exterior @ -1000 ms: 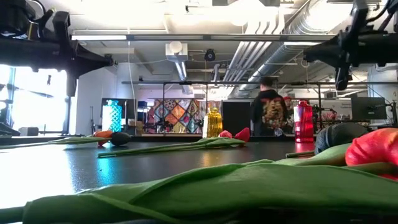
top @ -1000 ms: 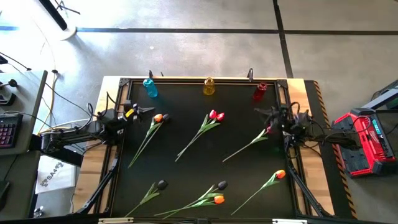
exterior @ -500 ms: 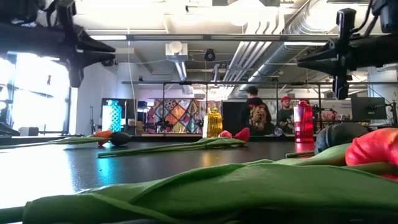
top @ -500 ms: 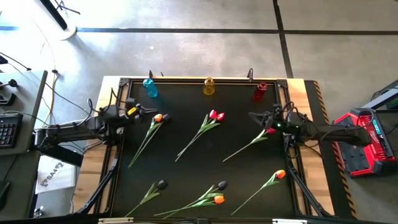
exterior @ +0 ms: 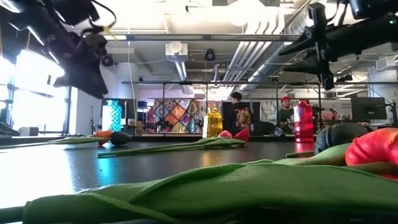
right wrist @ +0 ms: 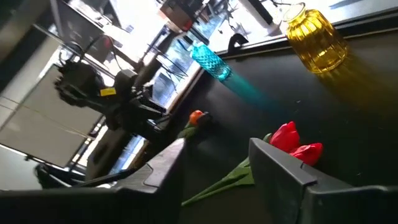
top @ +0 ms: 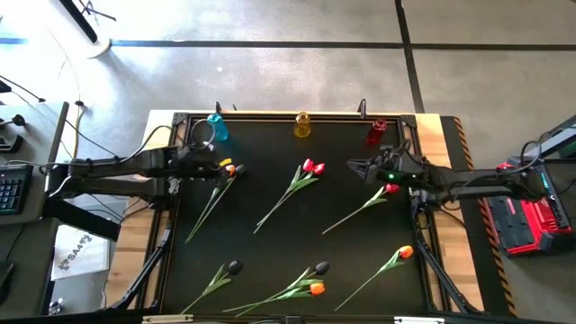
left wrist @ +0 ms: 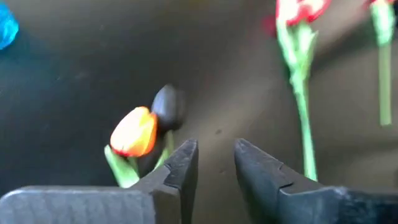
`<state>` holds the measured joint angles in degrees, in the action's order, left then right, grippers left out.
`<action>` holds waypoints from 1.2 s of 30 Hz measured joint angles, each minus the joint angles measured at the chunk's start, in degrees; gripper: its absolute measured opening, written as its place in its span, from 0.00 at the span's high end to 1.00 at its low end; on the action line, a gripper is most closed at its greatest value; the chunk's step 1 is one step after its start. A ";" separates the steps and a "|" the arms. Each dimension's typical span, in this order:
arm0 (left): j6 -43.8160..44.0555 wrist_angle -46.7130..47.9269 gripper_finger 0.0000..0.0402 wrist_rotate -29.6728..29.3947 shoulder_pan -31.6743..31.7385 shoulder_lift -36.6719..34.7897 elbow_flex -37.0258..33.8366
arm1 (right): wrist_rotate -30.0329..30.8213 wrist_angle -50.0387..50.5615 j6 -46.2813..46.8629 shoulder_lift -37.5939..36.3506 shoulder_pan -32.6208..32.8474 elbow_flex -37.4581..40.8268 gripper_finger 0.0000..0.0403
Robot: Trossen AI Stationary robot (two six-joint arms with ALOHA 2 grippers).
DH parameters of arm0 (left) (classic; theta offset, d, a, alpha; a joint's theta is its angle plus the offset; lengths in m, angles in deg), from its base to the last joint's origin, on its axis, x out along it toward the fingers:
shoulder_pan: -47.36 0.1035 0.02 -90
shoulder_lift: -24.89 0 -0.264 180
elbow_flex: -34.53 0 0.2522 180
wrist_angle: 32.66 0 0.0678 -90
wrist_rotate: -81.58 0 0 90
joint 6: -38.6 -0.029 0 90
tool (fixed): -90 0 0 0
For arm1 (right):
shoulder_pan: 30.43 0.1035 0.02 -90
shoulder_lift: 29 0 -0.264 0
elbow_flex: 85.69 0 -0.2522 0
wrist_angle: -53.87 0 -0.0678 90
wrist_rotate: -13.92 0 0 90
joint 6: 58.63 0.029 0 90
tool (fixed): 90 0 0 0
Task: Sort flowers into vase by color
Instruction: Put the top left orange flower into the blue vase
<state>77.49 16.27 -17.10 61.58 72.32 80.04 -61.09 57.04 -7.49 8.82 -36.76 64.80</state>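
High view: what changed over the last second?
Both arms reached inward over the mat. The left gripper moved from the left edge toward the orange and black tulip heads; the right gripper moved from the right edge toward the centre, above the red tulip. Both sets of fingers opened, holding nothing. All flowers and the three vases stayed put.

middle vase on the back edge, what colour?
Yellow vase, translucent glass; clearest in the right wrist view.

Robotics lab (open ceiling ducts (exterior: 292,31), workstations)
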 joint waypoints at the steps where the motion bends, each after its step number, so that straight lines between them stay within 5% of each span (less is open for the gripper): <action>1: 0.34 0.12 0.72 0.10 0.00 1.27 0.24 | 0.00 0.06 0.00 1.32 0.00 -0.52 0.58; 12: 3.06 7.13 0.63 4.31 0.00 11.82 0.29 | -0.25 0.01 7.99 11.32 0.00 -2.32 0.57; 21: 7.01 14.07 0.64 5.06 0.00 12.26 0.29 | -4.52 -1.39 9.33 14.72 0.02 -2.32 0.57; 25: 6.92 14.08 0.64 1.04 -0.02 12.28 0.29 | -5.54 -1.45 9.96 16.96 1.64 -2.32 0.57; 36: 1.70 9.58 0.53 -0.29 -0.02 12.28 -2.12 | -1.80 -12.28 11.81 24.33 7.66 -2.32 0.57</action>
<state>79.19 25.84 -17.39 61.56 84.60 77.92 -62.89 44.76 4.32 33.15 -29.10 62.48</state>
